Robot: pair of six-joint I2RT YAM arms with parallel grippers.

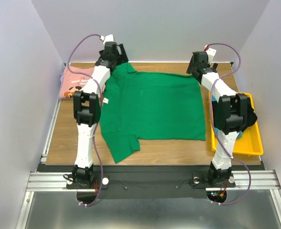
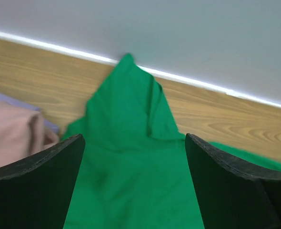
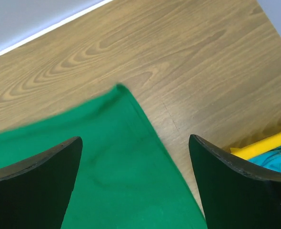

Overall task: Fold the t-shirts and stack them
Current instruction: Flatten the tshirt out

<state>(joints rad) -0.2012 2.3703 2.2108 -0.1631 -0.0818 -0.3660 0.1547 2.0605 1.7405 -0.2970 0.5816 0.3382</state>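
A bright green t-shirt lies spread flat across the middle of the wooden table, with one sleeve near the front edge and a small white label at its left side. Folded at the far left is a dusty pink t-shirt with a print. My left gripper hovers open over the green shirt's far-left sleeve, with nothing between its fingers; the pink shirt shows beside it. My right gripper stands open above the shirt's far-right corner, holding nothing.
A yellow tray sits along the table's right edge, partly under the right arm, with teal cloth in it. The back wall runs close behind both grippers. Bare wood lies right of the shirt corner.
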